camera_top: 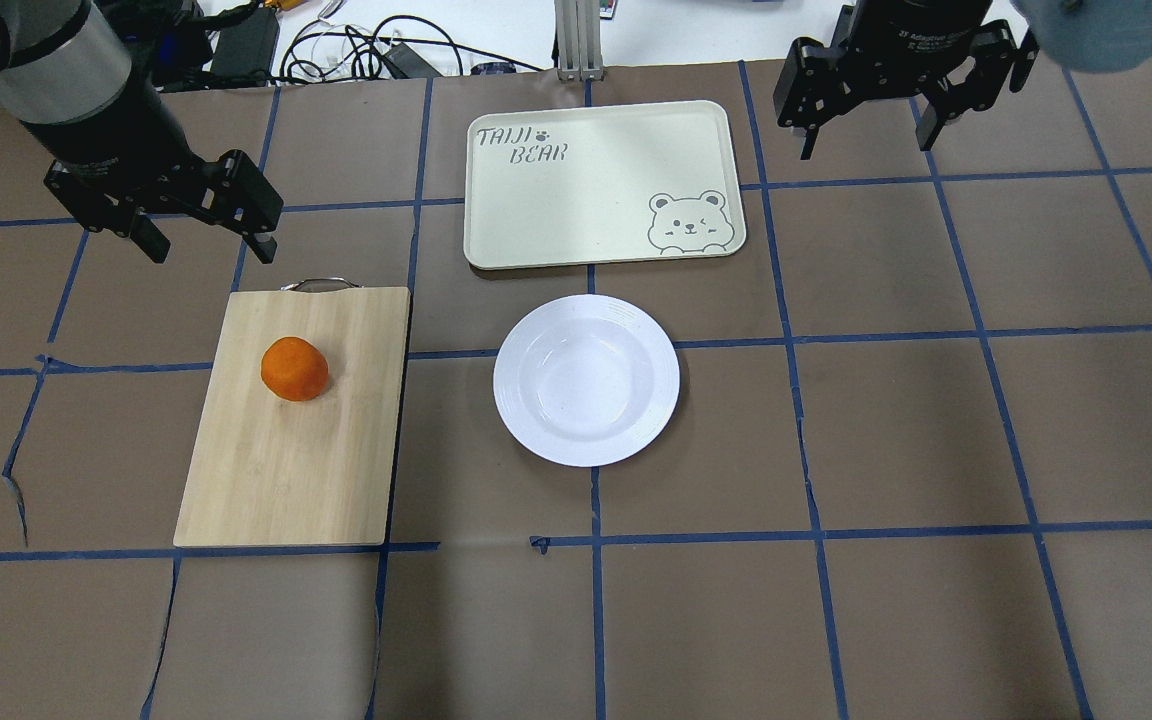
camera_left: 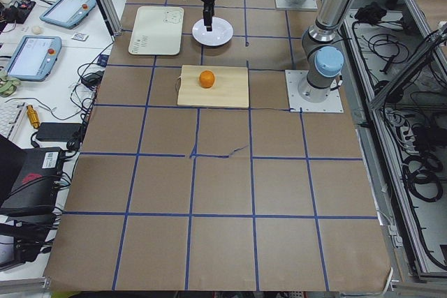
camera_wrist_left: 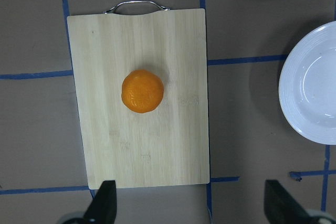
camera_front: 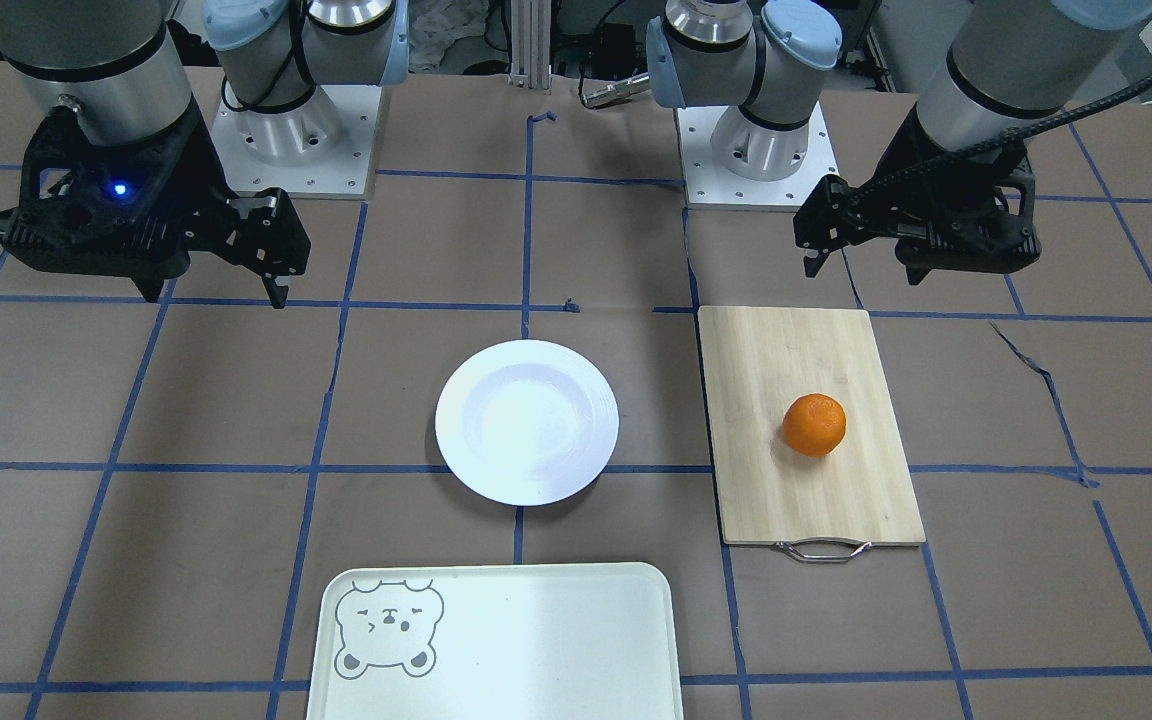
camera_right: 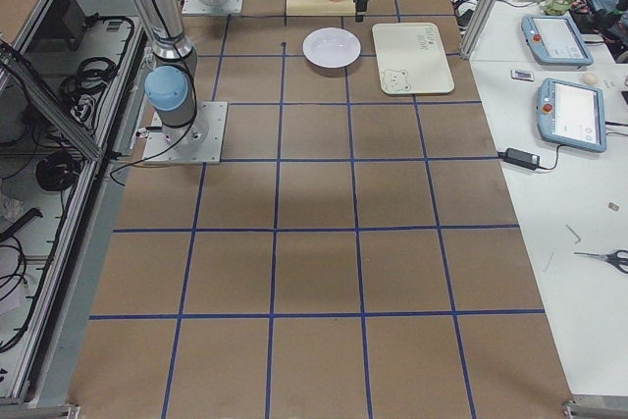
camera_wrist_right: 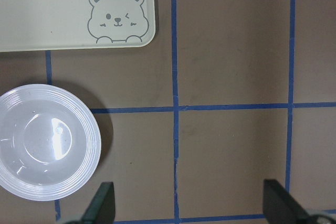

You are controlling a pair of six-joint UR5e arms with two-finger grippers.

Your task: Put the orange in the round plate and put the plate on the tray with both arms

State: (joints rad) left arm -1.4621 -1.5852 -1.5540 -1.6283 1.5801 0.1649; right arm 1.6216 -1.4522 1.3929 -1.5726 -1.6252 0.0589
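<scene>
Bamboo board [camera_top: 276, 480], left side of worktop [camera_top: 936, 450], carries orange [camera_top: 295, 369] near its handle end; plate [camera_top: 514, 385] mid-worktop, tray [camera_top: 576, 180] at far edge.
Orange prob. light, firm, rolls easy: pinch across its middle, gently. Plate glossy, brittle: take opposite rims. L gripper [camera_top: 208, 245] & R gripper [camera_top: 866, 140] both spread wide, empty, touching nothing.

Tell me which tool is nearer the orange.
Left. The left tool hovers over the cutting board the orange sits on; the right tool hangs far off, beyond the tray.
</scene>
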